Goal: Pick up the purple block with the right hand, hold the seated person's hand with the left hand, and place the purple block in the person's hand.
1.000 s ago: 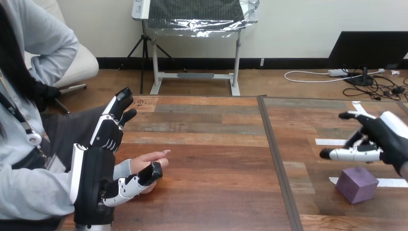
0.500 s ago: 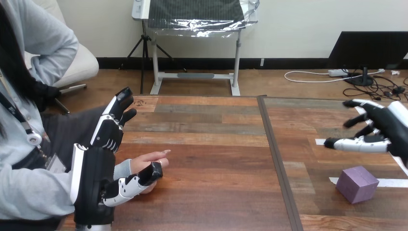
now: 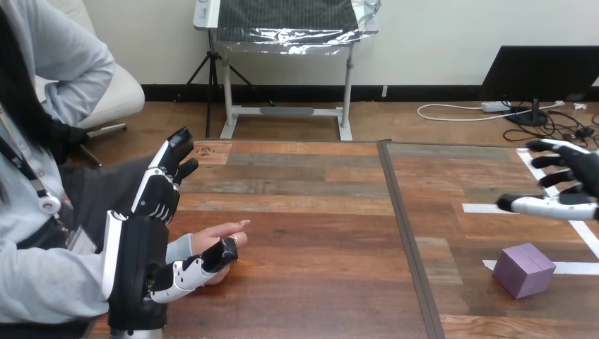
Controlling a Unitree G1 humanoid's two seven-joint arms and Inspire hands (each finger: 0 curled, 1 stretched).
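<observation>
Lowest in the frame, at the lower left, your left hand (image 3: pixel 135 272) stands back-on to the camera, spread wide: its fingers (image 3: pixel 164 183) reach up, leaning slightly toward the upper right, well away from the thumb (image 3: pixel 201 266), which stretches right. The person's hand (image 3: pixel 212 241) lies in that gap on the wooden table (image 3: pixel 318 233), with your thumb above it, overlapping its near edge in view; nothing is closed round it. At the lower right, past the dark seam (image 3: pixel 408 240) that runs up the table, you see the purple block (image 3: pixel 524 270). It is a small matte cube in dusty purple, its top face paler than its two visible sides, turned so that one corner points down the frame. It sits on the wood across a white tape strip (image 3: pixel 578 268), and no hand touches it. Above it, at the right edge, your right hand (image 3: pixel 580 168) hovers clear of the block, fingers splayed and empty, thumb pointing left.
</observation>
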